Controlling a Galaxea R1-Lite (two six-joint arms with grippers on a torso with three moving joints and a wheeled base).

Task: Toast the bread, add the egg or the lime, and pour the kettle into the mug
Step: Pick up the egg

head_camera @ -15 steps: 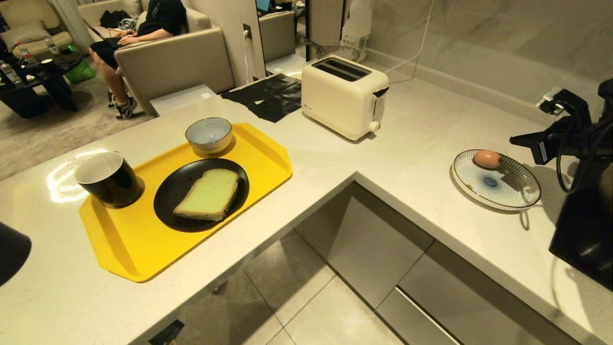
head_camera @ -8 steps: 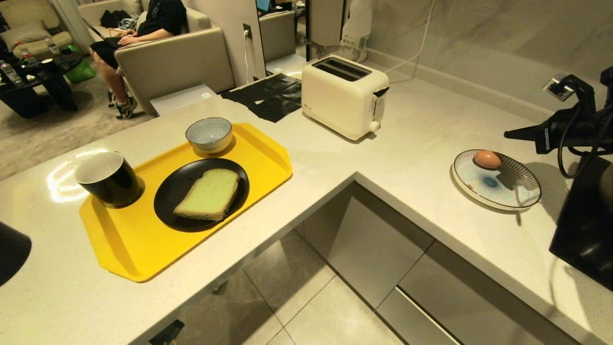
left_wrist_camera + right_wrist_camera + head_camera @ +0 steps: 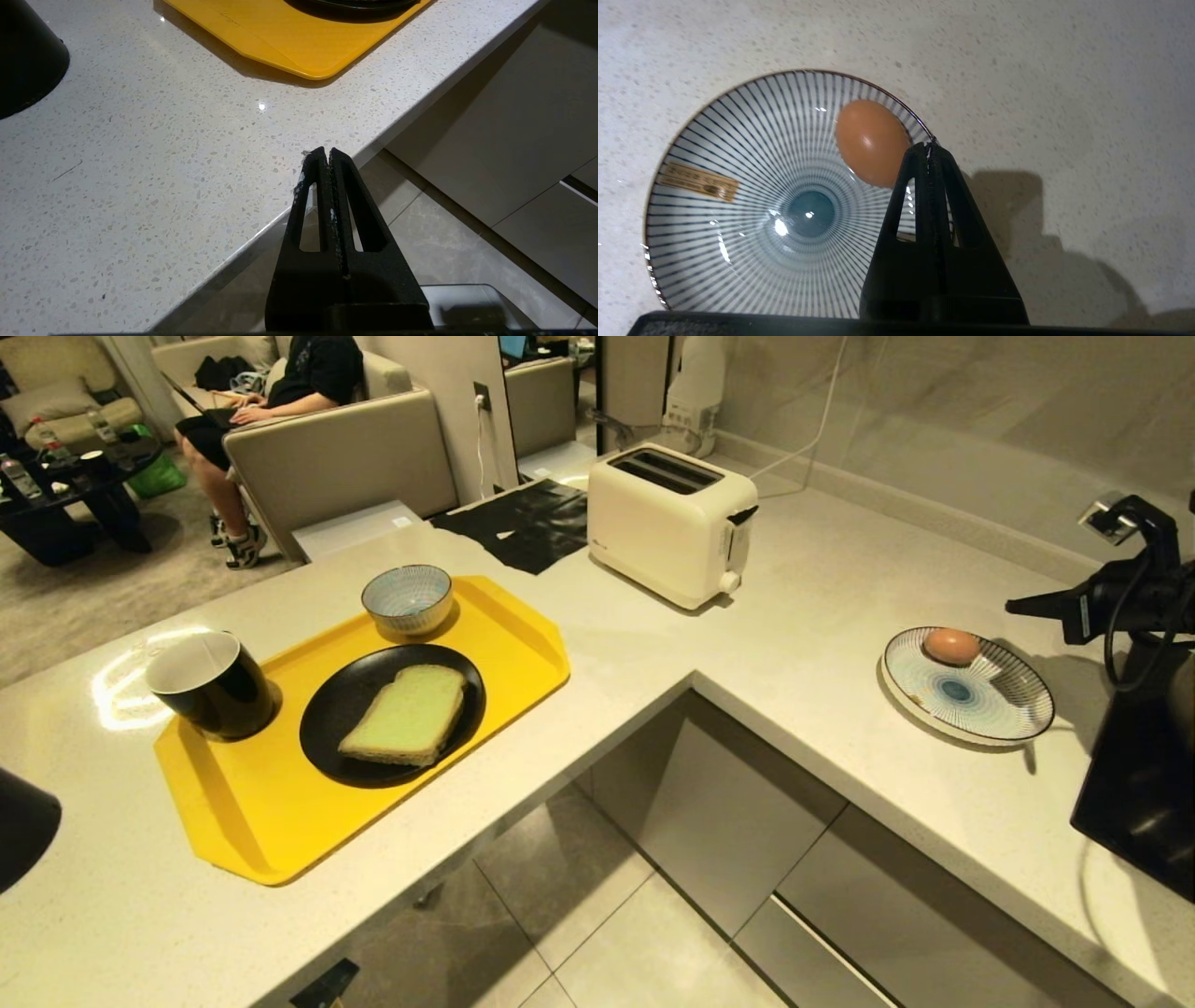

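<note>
Also wristward: plate (image 3: 752, 196) with gold sticker (image 3: 699, 181).

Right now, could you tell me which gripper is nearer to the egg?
The right gripper: it hovers shut just above the striped plate, beside the egg. The left gripper sits shut at the counter edge near the yellow tray, far across.

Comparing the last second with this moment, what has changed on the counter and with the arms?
Only the right arm moved: its right gripper, shut and empty, swung up off the counter's right end and then drew back toward the right edge of the head view, ending beside the striped plate and the egg. Nothing was grasped or released. The bread, mug, toaster and yellow tray stayed put.
</note>
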